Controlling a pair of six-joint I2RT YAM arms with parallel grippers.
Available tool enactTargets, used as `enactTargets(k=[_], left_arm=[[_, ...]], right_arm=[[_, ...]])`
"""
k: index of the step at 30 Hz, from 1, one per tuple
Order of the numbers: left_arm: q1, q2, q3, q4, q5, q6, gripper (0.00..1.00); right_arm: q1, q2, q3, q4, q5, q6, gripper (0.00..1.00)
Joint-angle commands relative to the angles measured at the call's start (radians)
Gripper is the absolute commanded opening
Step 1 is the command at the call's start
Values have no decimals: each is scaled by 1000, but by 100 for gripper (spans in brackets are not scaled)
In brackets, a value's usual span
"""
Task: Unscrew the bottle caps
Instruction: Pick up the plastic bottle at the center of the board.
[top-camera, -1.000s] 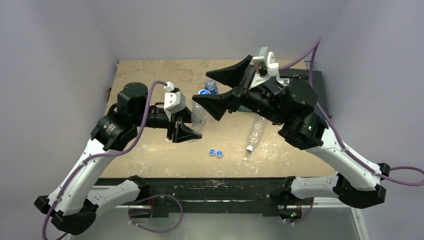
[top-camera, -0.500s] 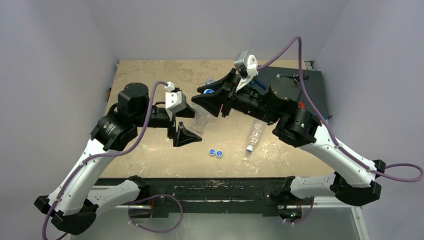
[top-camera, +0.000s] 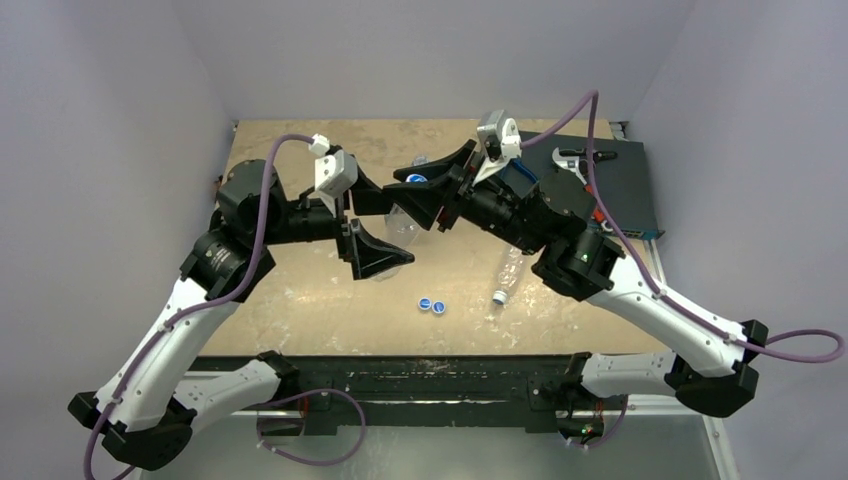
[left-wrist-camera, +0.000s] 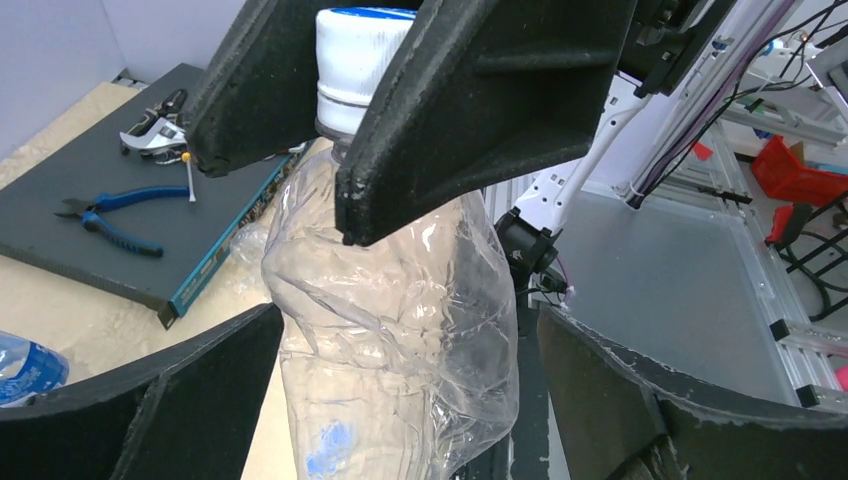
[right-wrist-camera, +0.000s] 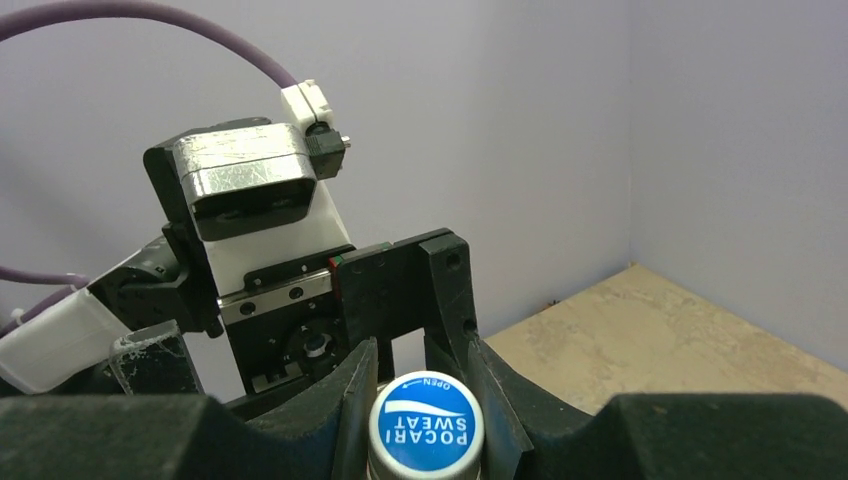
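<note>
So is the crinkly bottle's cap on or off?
On: the blue cap sits atop the crinkled bottle, between the fingers of the right gripper.

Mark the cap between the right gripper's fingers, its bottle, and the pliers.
cap (right-wrist-camera: 426, 425): right wrist view, printed blue top face.
bottle (left-wrist-camera: 400, 300): left wrist view, crinkled mid body.
pliers (left-wrist-camera: 125, 238): left wrist view, lower blue handle.

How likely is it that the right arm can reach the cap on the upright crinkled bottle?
Very likely, yes: the right gripper has its fingers against both sides of the cap, with nothing between. The left gripper stands open lower down, beside the bottle's body.
</note>
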Motion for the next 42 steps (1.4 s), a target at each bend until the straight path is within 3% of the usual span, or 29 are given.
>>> enactTargets(k=[1,13,17,20,25,31,37,39,42], left_arm=[[-1,3,-8,59,10,-40,100],[-1,9,0,54,24,-68,100],[-1,11,-16,66,150,-77,98],[-1,13,-22,96,194,-105,89],[-1,19,-13,73,193,-64,64],[-1,14,-21,35,152,-3,53],[-1,32,5,-23,124,67,27],[-1,36,9,-27,125,76,18],[-1,37,10,-31,122,94,13]], right_arm=[[0,-2,-11,163,-36,50,8],[0,-22,-57,237,-124,74,4],[0,-30,-74,249,-152,68,3],[0,-25,-71,244,-170,62,3],[0,-21,-61,223,-174,50,3],[2,-16,-53,204,-135,45,9],[2,-16,-41,166,-98,26,27],[2,-18,-37,152,-86,24,42],[2,-22,-23,118,-53,31,71]])
